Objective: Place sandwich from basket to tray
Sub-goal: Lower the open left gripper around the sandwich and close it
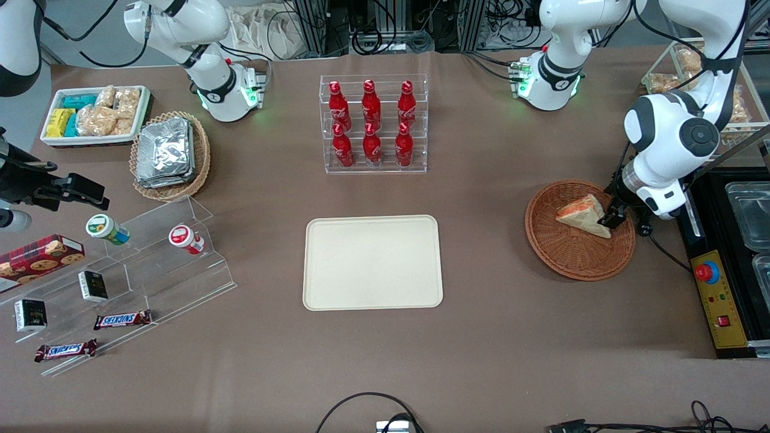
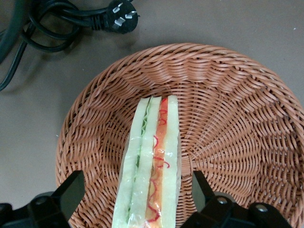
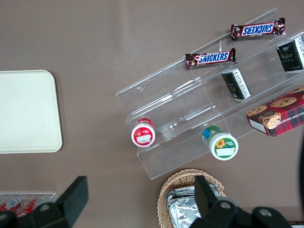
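The sandwich (image 1: 580, 213) is a pale triangular wedge with orange-red and green filling, lying in the round woven basket (image 1: 544, 240) toward the working arm's end of the table. My left gripper (image 1: 613, 218) is low in the basket at the sandwich's end. In the left wrist view the gripper (image 2: 137, 190) is open: the sandwich (image 2: 152, 161) stands on edge between the two black fingers (image 2: 71, 190), with a gap at each side over the basket (image 2: 228, 118). The cream-beige tray (image 1: 373, 263) lies flat mid-table with nothing on it, and its corner (image 3: 26, 111) shows in the right wrist view.
A clear rack of red bottles (image 1: 373, 126) stands farther from the front camera than the tray. Toward the parked arm's end are an oval basket of foil containers (image 1: 170, 155), a white snack tray (image 1: 96, 114) and a stepped acrylic shelf (image 1: 138, 264). A yellow control panel (image 1: 713, 294) sits beside the basket, a power plug (image 2: 118, 16) near its rim.
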Controlling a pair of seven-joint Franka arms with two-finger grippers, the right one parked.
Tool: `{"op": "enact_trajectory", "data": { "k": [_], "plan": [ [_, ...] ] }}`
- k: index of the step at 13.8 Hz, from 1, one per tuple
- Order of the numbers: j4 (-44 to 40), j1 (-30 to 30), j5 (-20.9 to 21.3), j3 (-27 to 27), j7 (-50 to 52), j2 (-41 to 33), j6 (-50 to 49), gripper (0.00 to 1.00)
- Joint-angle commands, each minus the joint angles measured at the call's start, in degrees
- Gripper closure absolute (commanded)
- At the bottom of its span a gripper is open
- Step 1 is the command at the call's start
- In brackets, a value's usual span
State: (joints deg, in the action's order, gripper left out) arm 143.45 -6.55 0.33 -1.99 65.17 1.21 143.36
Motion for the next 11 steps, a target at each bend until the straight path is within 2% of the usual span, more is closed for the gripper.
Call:
{"op": "enact_trajectory", "data": {
  "k": [1, 9, 10, 11],
  "plan": [
    [1.39, 1.10, -0.07, -0.21, 1.98, 0.20, 2.89, 0.00],
    [3.06, 2.42, 0.02, -0.21, 2.86, 3.01, 8.34, 0.00],
    [3.07, 2.42, 0.02, -0.21, 2.86, 3.10, 8.52, 0.02],
    [3.15, 2.42, 0.02, -0.21, 2.86, 3.10, 8.52, 0.11]
  ]
}}
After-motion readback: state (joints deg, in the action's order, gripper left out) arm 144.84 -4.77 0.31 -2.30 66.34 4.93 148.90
